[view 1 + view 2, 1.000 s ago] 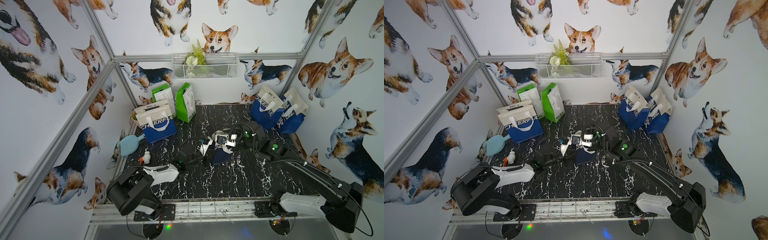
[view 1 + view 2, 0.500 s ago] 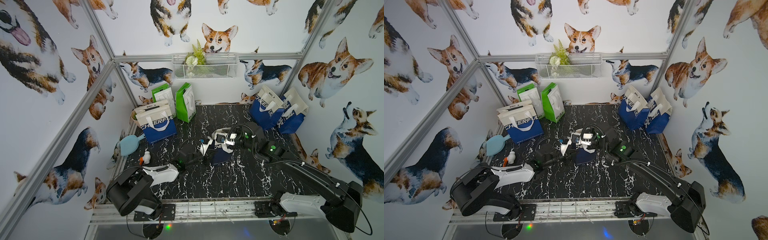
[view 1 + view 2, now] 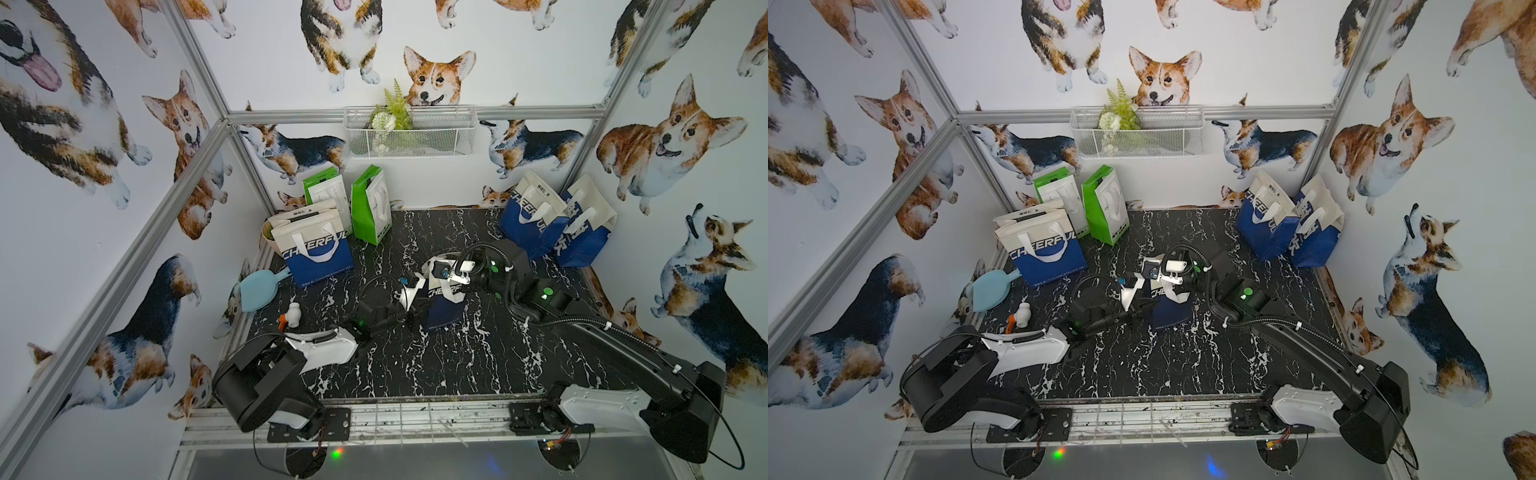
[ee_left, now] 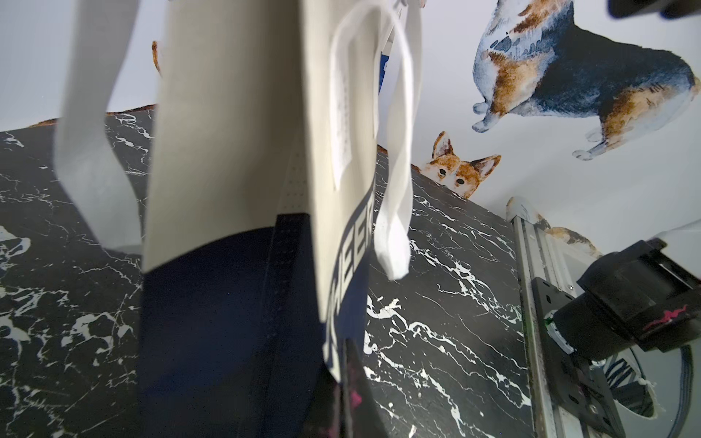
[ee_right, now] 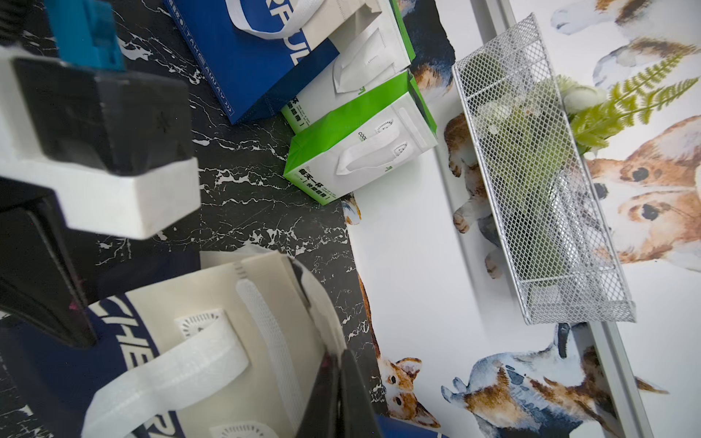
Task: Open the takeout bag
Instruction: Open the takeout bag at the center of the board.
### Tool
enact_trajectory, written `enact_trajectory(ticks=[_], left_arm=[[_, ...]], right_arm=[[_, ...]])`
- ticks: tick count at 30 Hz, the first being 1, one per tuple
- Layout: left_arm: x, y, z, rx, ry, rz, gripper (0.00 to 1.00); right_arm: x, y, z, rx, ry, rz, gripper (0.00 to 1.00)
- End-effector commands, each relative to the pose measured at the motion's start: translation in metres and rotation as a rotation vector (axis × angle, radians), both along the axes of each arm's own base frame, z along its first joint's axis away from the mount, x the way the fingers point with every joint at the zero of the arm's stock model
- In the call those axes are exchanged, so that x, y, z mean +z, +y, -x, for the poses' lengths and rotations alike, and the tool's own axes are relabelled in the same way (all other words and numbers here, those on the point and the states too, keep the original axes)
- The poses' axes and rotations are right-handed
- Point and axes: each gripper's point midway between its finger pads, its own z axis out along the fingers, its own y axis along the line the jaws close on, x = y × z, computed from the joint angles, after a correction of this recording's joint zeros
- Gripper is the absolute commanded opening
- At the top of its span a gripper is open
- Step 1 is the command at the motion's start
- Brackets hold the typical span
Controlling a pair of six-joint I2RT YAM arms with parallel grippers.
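The takeout bag (image 3: 446, 305), navy below and cream above, is standing near the middle of the black marble table (image 3: 457, 361), between the two arms. The left gripper (image 4: 351, 383) is clenching the edge of its printed panel low down, and the right gripper (image 5: 341, 394) is pinching a cream panel at the top rim, beside a white fastening strip (image 5: 273, 341). What the bag is holding cannot be told. A wire basket (image 3: 440, 141) is hanging on the rear wall, carrying a fern sprig and a white flower (image 3: 390, 118). A larger blue bag (image 3: 316, 249) and two green bags (image 3: 370, 212) are standing rear left, and two blue bags (image 3: 534, 220) are leaning rear right, their contents hidden.
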Motion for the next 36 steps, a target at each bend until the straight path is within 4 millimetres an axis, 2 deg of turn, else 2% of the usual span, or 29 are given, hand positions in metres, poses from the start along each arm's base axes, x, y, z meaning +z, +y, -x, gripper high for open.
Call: enact_trajectory(ticks=[1, 7, 11, 14, 20, 26, 31, 32, 36], left_arm=[[-0.008, 0.000, 0.003, -0.012, 0.017, -0.030, 0.00], [-0.010, 0.000, 0.002, -0.010, 0.020, -0.034, 0.00], [-0.011, 0.000, 0.002, -0.010, 0.020, -0.037, 0.00], [-0.011, 0.000, 0.002, -0.009, 0.021, -0.036, 0.00], [-0.011, 0.000, 0.000, -0.002, 0.024, -0.039, 0.00], [-0.011, 0.000, 0.001, -0.004, 0.019, -0.041, 0.00], [-0.012, -0.001, 0.001, -0.008, 0.024, -0.040, 0.00], [-0.012, 0.000, 0.001, -0.005, 0.023, -0.040, 0.00], [-0.012, 0.001, 0.001, -0.002, 0.020, -0.042, 0.00]], right_arm=[[0.026, 0.000, -0.001, -0.012, -0.040, -0.070, 0.00], [0.013, 0.003, 0.002, 0.014, 0.008, -0.030, 0.00], [0.014, 0.002, 0.000, 0.007, 0.002, -0.008, 0.00], [0.025, 0.003, -0.002, 0.019, -0.037, 0.004, 0.00], [0.050, -0.002, 0.000, 0.053, -0.031, 0.138, 0.00], [0.044, -0.010, 0.009, 0.083, 0.042, 0.241, 0.00], [0.055, -0.005, 0.015, 0.097, 0.029, 0.128, 0.00], [0.056, -0.004, 0.017, 0.105, 0.035, 0.104, 0.04], [0.055, -0.006, 0.030, 0.129, 0.088, 0.049, 0.35]])
